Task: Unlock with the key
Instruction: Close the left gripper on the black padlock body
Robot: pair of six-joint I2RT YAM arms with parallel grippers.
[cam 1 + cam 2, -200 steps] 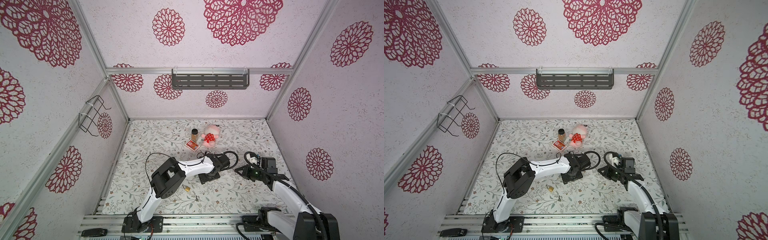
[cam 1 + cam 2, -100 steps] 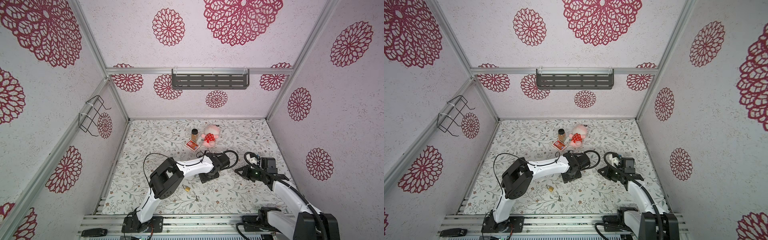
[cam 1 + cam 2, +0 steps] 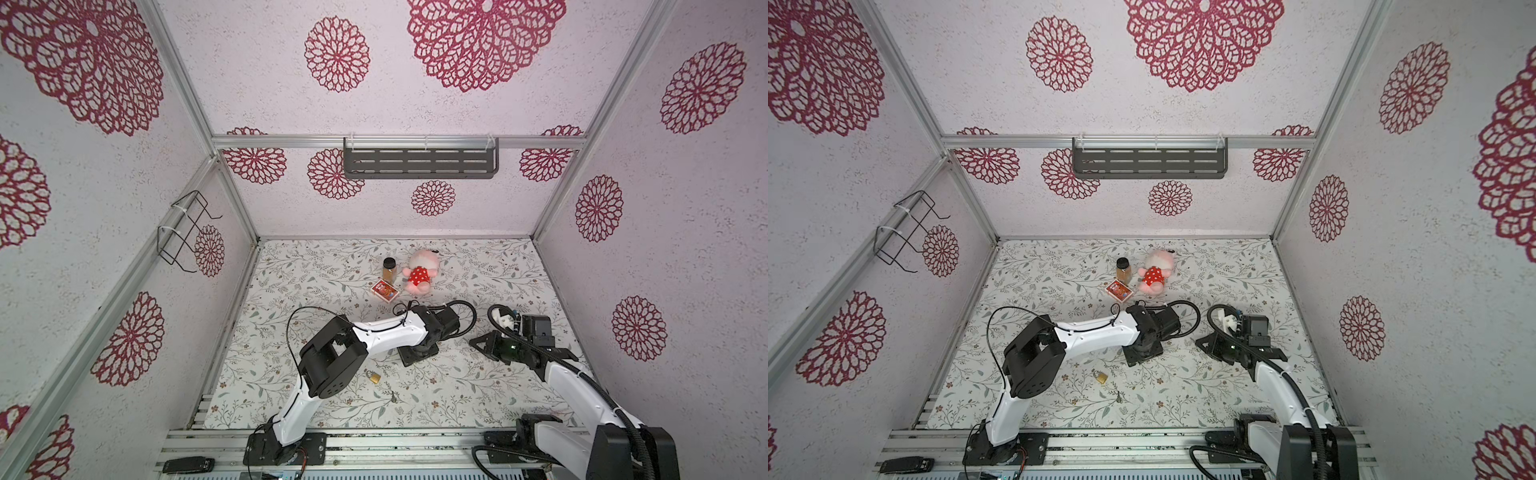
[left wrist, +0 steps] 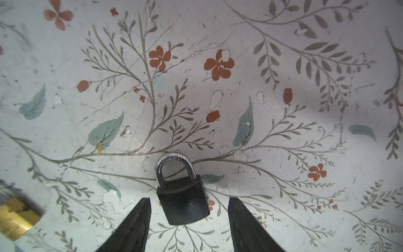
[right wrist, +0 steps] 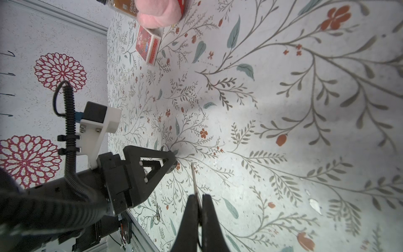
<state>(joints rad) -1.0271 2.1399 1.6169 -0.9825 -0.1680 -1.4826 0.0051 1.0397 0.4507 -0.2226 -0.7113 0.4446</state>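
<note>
A dark padlock (image 4: 183, 200) with a silver shackle lies flat on the floral table. My left gripper (image 4: 189, 199) points down over it, open, with one finger on each side of the body and a gap at both. In both top views this gripper (image 3: 417, 357) (image 3: 1142, 355) hides the padlock. My right gripper (image 5: 198, 196) is shut on the key (image 5: 194, 179), whose thin blade sticks out past the fingertips. It hovers just right of the left gripper (image 3: 476, 343) (image 3: 1200, 343), with the blade aimed toward it.
A brass padlock (image 3: 375, 376) (image 4: 15, 216) and a loose key (image 3: 393, 397) lie nearer the front edge. A spice jar (image 3: 389, 268), a pink plush toy (image 3: 419, 276) and a red card box (image 3: 385, 290) sit toward the back. A shelf (image 3: 419, 164) hangs on the back wall.
My left arm's elbow has swung a little to the left while its gripper stays over the same spot. The right arm has barely moved.
</note>
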